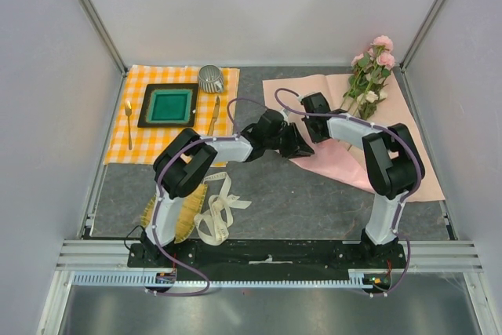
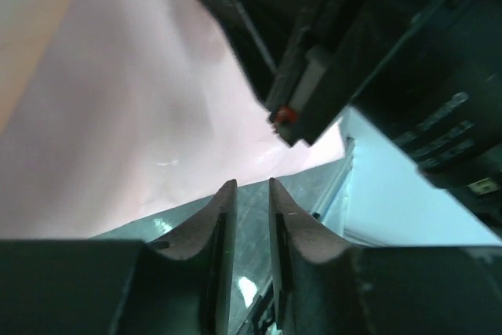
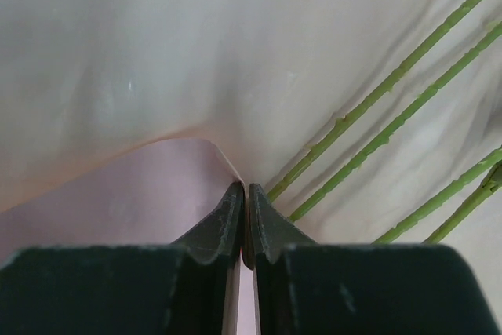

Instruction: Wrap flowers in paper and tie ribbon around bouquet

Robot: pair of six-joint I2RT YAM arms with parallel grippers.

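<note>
The right gripper (image 3: 243, 191) pinched the paper's (image 1: 321, 88) lifted left edge. The flowers (image 1: 370, 76) lay just to its right, stems running diagonally. The left gripper (image 2: 251, 187) waited alongside, slightly parted and empty.

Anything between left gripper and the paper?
Nothing between the left gripper and the paper; its jaws stand slightly apart, empty. The right arm sits close just beyond, right gripper pinching a paper fold.
</note>
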